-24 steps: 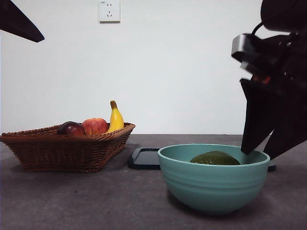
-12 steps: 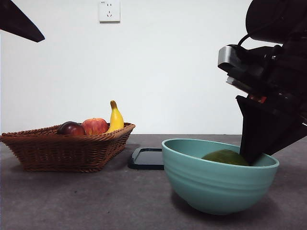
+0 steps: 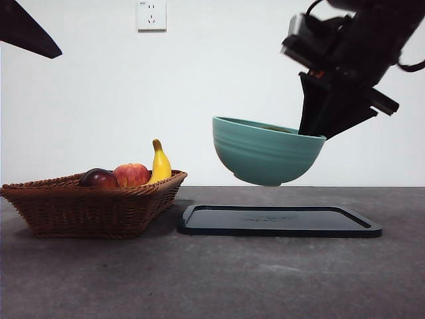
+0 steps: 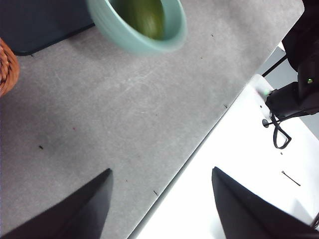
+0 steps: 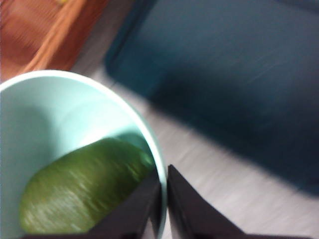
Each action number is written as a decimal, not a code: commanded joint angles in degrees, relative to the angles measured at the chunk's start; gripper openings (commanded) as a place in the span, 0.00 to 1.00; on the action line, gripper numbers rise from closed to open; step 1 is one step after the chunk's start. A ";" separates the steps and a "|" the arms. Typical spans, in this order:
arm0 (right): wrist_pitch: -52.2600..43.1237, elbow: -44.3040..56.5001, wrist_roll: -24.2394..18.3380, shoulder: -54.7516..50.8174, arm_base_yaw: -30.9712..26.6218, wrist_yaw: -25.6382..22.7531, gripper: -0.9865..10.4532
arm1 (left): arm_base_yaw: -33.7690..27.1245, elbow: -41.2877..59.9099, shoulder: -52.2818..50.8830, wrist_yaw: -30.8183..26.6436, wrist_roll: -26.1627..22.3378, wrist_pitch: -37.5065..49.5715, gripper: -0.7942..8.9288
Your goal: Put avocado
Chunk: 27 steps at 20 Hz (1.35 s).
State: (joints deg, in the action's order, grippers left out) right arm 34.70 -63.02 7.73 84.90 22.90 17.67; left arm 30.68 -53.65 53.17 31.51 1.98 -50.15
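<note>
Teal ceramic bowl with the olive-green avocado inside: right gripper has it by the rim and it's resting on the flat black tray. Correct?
Not quite. The teal ceramic bowl is not resting on the flat black tray; the front view shows it lifted clear above it. The rest holds: the right gripper is shut on its rim, and the olive-green avocado lies inside.

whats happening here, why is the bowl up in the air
The right gripper has its jaws clamped on the rim of the teal bowl and holds it in the air, tilted, above the black tray. The avocado lies inside the bowl. The left gripper waits open off to the side. A wicker basket with a banana, an apple and a dark fruit stands beside the tray.
</note>
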 commanded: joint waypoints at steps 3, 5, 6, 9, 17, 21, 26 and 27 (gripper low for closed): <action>2.36 -12.98 -2.75 11.47 -1.46 -1.68 0.09 | 0.48 -0.61 0.28 0.26 -1.11 0.42 0.40; 3.34 -17.97 -3.32 16.20 -2.38 -1.66 0.09 | 0.48 -0.61 0.28 0.26 -1.20 0.42 0.40; 3.52 -19.58 -3.32 17.84 -2.71 -1.68 0.09 | 0.48 -0.61 0.28 0.26 -1.31 0.44 0.40; 3.85 -23.30 -3.30 22.29 -4.02 -2.16 0.09 | 0.48 -0.61 0.28 0.26 -1.33 0.42 0.40; 3.37 -24.13 -3.98 27.41 -6.27 -4.17 0.09 | 0.48 -0.61 0.28 0.24 -1.38 0.44 0.40; 3.10 -24.13 -3.98 28.72 -6.27 -4.24 0.09 | 0.48 -0.61 0.28 0.24 -1.36 0.44 0.40; 2.95 -24.09 -3.85 28.96 -6.27 -4.24 0.16 | 0.48 -0.61 0.28 0.26 -1.36 0.42 0.40; 3.06 -24.09 -3.80 28.94 -6.27 -4.28 0.22 | 0.48 -0.61 0.28 0.24 -1.36 0.42 0.40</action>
State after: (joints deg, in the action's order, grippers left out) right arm 38.09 -85.67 4.29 112.33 16.40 13.39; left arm 30.68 -53.65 53.17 31.51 1.37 -50.15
